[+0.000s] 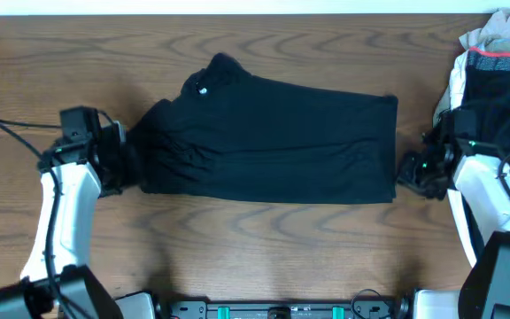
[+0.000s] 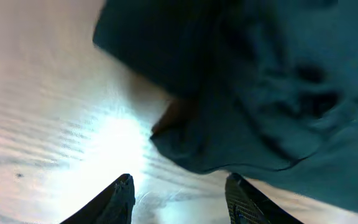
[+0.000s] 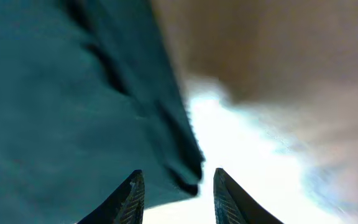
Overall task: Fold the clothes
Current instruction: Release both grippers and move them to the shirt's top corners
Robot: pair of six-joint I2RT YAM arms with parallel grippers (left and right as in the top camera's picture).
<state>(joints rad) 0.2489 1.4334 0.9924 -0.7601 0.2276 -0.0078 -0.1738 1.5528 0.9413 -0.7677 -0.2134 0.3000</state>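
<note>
Left hand [image 1: 120, 155] first: it sits at the left end of the clothes [image 1: 273, 142], right up against the bunched cloth there. In its wrist view the left hand [image 2: 179, 186] is spread, with both fingers [image 2: 120, 199] apart and only bare, brightly lit bench [image 2: 55, 124] in the gap. The clothes [image 2: 260, 81] lie just past the fingertips, a rumpled dark edge curling up off the wood; I see nothing pinched. A thin black cable [image 1: 16, 133] runs out over the bench further left of that hand.

Moving across, the clothes are one black T-shirt lying flat on the bench [image 1: 237, 257], folded into a broad band that runs left to right. The left end is wrinkled and gathered, the right end is a straight, clean edge. A small white logo [image 1: 203, 89] shows near the upper left corner of the clothes, on a flap that sticks up past the top edge.

At the right end of the clothes I have the right hand [image 1: 410, 173], low against the lower right corner. Its wrist camera shows the right hand [image 3: 176, 180] parted too. The edge of the clothes [image 3: 61, 93] reaches into the gap from the left finger's side, with bright bench between the cloth and the other finger, so it is not clamped. Further right of the clothes, at the bench's far corner, is a heap of other garments [image 1: 494, 62] – pale, dark and red-trimmed.
</note>
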